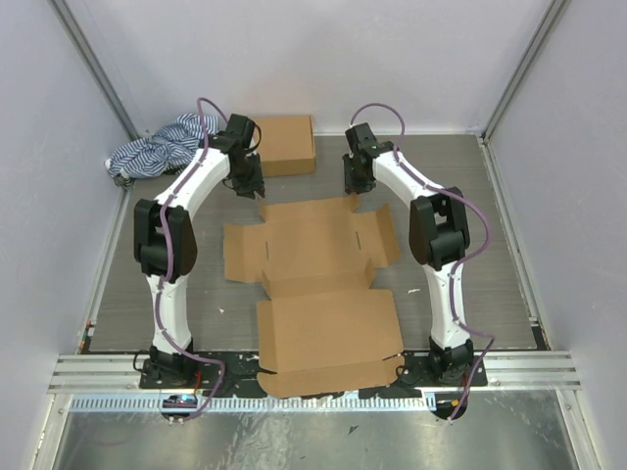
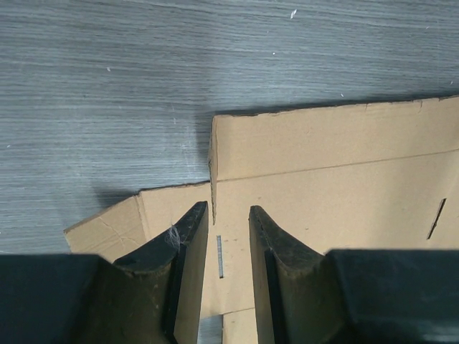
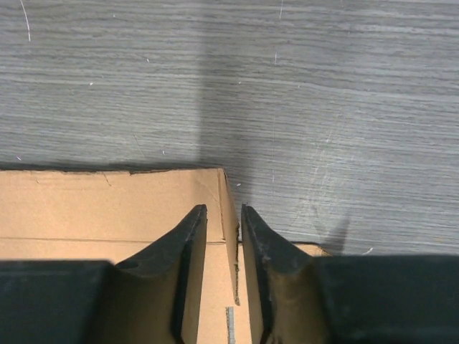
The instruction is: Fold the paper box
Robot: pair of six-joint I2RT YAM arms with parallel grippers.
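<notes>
The paper box [image 1: 313, 245] lies as a flat brown cardboard blank in the middle of the table. Both grippers hang over its far edge. My left gripper [image 1: 253, 188] is at the far left corner. In the left wrist view it [image 2: 224, 209] is open, and a small upturned flap edge [image 2: 212, 165] rises just ahead of its left fingertip. My right gripper [image 1: 353, 184] is at the far right corner. In the right wrist view it [image 3: 223, 209] straddles an upright flap [image 3: 228, 193], jaws narrow but still apart, with a gap on the flap's left side.
A closed brown box [image 1: 284, 144] sits at the back, beside a striped cloth [image 1: 162, 147] in the back left corner. The lid panel of the box blank lies between the arm bases and overhangs the front rail [image 1: 118, 372]. Walls close in the sides.
</notes>
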